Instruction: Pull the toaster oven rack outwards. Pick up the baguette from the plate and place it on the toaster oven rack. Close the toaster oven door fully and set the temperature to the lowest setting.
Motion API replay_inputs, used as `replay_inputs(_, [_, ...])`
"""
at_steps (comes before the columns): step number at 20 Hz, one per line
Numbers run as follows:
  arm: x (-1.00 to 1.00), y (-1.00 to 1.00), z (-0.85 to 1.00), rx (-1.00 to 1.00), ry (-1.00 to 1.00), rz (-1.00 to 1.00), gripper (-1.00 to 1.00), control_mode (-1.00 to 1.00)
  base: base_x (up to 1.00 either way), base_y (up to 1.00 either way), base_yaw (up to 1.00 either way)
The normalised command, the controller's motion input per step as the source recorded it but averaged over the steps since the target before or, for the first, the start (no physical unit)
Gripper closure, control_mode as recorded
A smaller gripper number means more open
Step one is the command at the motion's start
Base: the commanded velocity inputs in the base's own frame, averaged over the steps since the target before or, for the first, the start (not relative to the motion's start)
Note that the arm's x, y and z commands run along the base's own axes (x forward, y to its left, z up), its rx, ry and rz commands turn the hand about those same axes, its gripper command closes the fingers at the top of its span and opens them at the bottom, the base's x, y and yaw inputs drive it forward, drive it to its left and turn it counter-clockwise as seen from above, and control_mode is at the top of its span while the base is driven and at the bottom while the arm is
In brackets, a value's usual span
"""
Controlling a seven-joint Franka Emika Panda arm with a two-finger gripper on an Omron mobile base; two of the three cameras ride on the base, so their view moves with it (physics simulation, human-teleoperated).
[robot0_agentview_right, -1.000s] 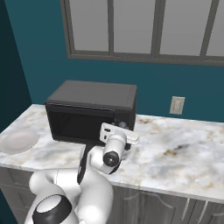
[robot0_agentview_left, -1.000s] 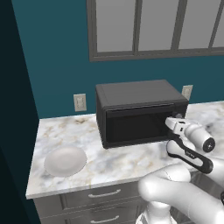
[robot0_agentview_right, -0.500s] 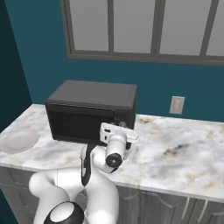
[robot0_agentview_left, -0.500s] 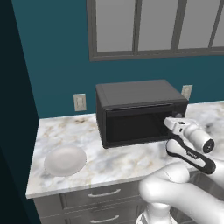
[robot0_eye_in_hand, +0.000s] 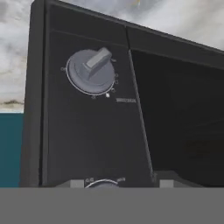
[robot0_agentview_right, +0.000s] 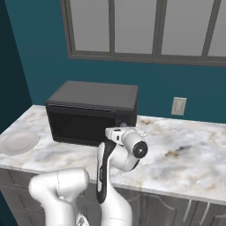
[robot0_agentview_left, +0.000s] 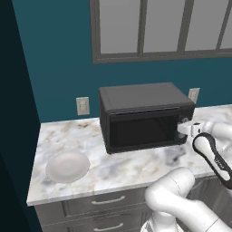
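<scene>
Hand view looks straight at the control panel of the toaster oven [robot0_eye_in_hand: 87, 131], rolled so that the counter's marble shows along the top edge. The fingertips barely rise above the bottom of that view, on either side of a second round knob [robot0_eye_in_hand: 103, 183] whose rim just shows there — whether the jaws are spread or pinching that knob, I cannot tell. Above it on the panel sits a grey round knob [robot0_eye_in_hand: 91, 70] with a raised bar handle, ringed by small white marks. Beside the panel lies the dark glass of the toaster oven door [robot0_eye_in_hand: 183, 118], which is shut flush with the body.

In the left base view the gripper [robot0_agentview_left: 183, 128] is at the oven's right front corner, against the knob panel, with the white arm curving up from the lower right. The oven [robot0_agentview_left: 145, 115] stands toward the back of the marble counter [robot0_agentview_left: 113, 167], near its middle. The plate [robot0_agentview_left: 68, 166] rests near the counter's front left corner — well apart from the oven, white and bare.
</scene>
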Motion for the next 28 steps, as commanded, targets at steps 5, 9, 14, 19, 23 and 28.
replay_inputs(5, [0.1,-0.12,-0.01,-0.02,-0.33,0.24,1.0,-1.0,0.0,0.0,0.0])
replay_inputs(9, [0.08,0.0,0.0,-0.08,-0.36,0.22,1.0,-1.0,0.0,0.0,0.0])
replay_inputs(14, [0.0,0.0,0.0,-0.14,-0.43,0.19,1.0,-1.0,0.0,0.0,0.0])
replay_inputs(19, [0.0,0.05,-0.04,-0.27,-0.5,0.17,1.0,-1.0,0.0,0.0,0.0])
replay_inputs(23, [0.0,0.16,-0.22,-0.47,-0.57,0.21,1.0,-1.0,0.0,0.0,0.0])
replay_inputs(28, [0.0,0.34,-0.24,-0.64,-0.69,0.25,1.0,-1.0,0.0,0.0,0.0])
